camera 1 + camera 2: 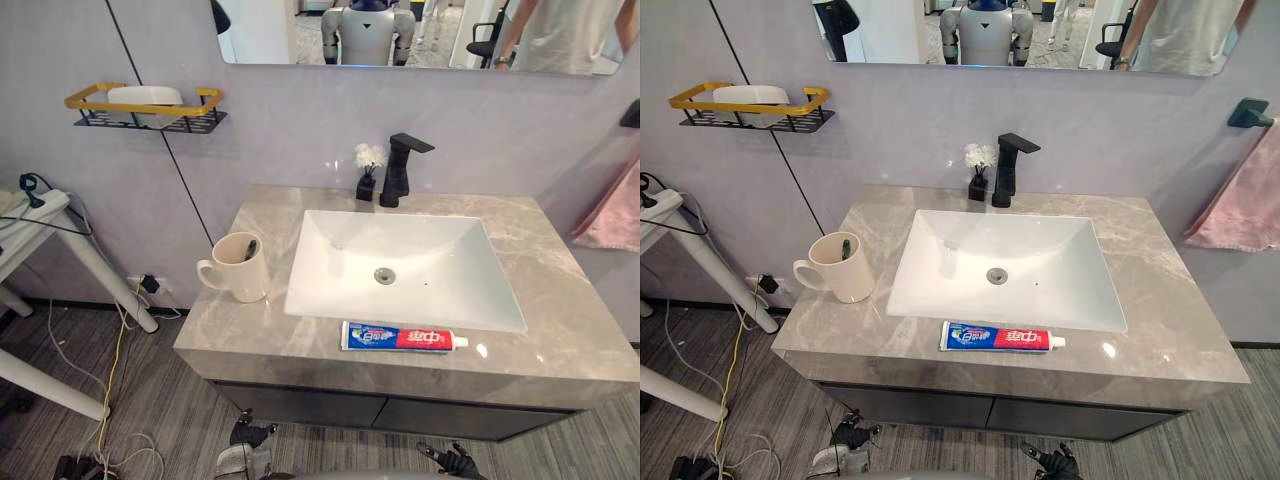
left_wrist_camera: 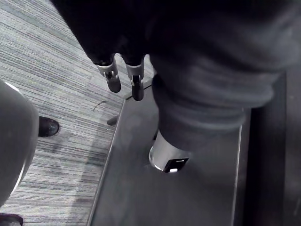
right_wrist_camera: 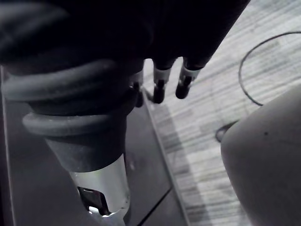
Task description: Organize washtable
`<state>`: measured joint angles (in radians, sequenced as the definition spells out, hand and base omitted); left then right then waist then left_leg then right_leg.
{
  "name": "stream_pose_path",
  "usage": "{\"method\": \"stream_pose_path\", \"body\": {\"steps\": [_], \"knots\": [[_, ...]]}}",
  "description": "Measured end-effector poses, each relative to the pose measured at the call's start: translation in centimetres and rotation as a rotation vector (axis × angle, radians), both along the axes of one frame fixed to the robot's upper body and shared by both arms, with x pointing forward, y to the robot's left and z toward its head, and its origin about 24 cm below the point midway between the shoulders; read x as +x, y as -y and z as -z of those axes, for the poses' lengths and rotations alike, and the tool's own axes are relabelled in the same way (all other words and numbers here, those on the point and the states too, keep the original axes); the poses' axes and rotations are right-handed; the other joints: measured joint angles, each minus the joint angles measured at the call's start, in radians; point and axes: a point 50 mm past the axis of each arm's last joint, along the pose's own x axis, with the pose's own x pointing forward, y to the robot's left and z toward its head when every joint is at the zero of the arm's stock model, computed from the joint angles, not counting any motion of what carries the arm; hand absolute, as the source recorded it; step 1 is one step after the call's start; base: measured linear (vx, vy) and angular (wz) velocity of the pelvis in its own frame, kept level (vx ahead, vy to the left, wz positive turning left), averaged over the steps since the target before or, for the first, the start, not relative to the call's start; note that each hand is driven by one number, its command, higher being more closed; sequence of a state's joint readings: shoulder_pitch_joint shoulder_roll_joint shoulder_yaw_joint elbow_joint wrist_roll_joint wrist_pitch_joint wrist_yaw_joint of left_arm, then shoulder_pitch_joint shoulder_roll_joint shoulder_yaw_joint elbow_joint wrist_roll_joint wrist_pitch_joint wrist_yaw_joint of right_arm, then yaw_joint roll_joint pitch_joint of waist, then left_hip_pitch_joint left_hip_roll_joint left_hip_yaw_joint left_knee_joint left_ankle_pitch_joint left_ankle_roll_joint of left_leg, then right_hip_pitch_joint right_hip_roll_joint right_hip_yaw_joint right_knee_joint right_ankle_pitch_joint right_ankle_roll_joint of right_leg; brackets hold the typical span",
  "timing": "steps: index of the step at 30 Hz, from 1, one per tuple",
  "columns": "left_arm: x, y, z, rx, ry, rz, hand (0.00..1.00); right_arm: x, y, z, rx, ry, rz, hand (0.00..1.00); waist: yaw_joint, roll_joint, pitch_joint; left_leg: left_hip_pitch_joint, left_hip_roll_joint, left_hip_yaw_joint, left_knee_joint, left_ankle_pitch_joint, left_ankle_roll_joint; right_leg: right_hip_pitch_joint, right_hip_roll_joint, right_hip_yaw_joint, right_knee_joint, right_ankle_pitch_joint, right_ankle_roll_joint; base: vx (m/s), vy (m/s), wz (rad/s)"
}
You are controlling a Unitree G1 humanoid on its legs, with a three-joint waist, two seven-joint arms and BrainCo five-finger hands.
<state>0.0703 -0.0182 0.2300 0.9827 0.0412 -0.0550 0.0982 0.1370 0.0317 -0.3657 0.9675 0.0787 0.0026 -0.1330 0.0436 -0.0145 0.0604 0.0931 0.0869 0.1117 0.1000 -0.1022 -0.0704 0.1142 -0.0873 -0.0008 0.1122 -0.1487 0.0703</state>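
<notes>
Mug (image 1: 240, 270) holds dark stick (image 1: 250, 247); left robot hand (image 2: 112, 77), right robot hand (image 3: 159, 87) hang relaxed, empty

a cream mug (image 1: 238, 266) stands upright near the left edge of the grey worktop (image 1: 560, 300), just beside the white basin (image 1: 420, 255). its handle is turned left, and a slim dark thing (image 1: 846, 247) leans inside. a blue-and-red toothpaste tube (image 1: 400, 338) lies flat along the front edge, white cap pointing right.
</notes>
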Motion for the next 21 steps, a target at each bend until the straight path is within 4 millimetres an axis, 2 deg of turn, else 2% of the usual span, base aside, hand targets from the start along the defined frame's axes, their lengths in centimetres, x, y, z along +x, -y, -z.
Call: {"method": "stream_pose_path", "body": {"steps": [6,12,15,16,18,20,21], "knots": [[-1.6,-1.2,0.3,0.022,-0.041,-0.048,0.00,-1.5,2.3,-0.1,-0.008,0.008,0.240,0.00,-0.001,-0.005,0.000,0.039,0.000,0.006,-0.072,0.026,-0.007,0.024,0.000,-0.026,-0.032,0.012,0.009,0.06,-0.015,0.00],[-1.9,-1.9,0.3,0.022,-0.042,-0.091,0.00,-0.9,7.6,-2.6,-0.166,0.152,0.437,0.00,-0.003,-0.009,0.002,0.059,-0.001,0.029,-0.103,0.037,-0.006,0.025,-0.001,-0.025,-0.046,0.027,0.009,-0.01,0.000,-0.11],[-1.9,-2.1,0.2,0.020,-0.038,-0.118,0.00,-0.6,10.0,-4.4,-0.265,0.231,0.518,0.00,-0.004,-0.011,0.003,0.060,-0.001,0.036,-0.112,0.042,-0.004,0.025,-0.001,-0.025,-0.046,0.027,0.009,-0.05,-0.009,-0.04],[-2.0,-2.2,0.2,0.021,-0.036,-0.129,0.00,-0.4,11.0,-5.5,-0.312,0.273,0.540,0.00,-0.006,-0.017,0.007,0.063,-0.001,0.038,-0.125,0.049,-0.004,0.022,-0.001,-0.026,-0.045,0.027,0.009,-0.05,-0.017,-0.03],[-1.8,-2.4,0.1,0.025,-0.022,-0.132,0.00,0.0,12.6,-7.5,-0.398,0.348,0.571,0.00,-0.009,-0.011,0.013,0.068,-0.001,0.042,-0.132,0.053,-0.004,0.021,-0.001,-0.026,-0.044,0.027,0.009,-0.04,-0.015,-0.03],[-2.1,-2.5,-0.1,0.033,-0.013,-0.137,0.00,0.9,14.5,-10.7,-0.510,0.463,0.596,0.00,-0.028,-0.010,0.014,0.075,-0.001,0.045,-0.135,0.053,-0.004,0.021,-0.001,-0.026,-0.043,0.027,0.009,-0.02,-0.005,-0.01],[-2.2,-2.5,-0.1,0.034,-0.015,-0.138,0.00,1.1,14.9,-11.5,-0.541,0.488,0.594,0.00,-0.028,-0.010,0.015,0.076,-0.001,0.047,-0.135,0.053,-0.004,0.021,-0.001,-0.026,-0.043,0.026,0.009,-0.02,-0.004,-0.05]]}}
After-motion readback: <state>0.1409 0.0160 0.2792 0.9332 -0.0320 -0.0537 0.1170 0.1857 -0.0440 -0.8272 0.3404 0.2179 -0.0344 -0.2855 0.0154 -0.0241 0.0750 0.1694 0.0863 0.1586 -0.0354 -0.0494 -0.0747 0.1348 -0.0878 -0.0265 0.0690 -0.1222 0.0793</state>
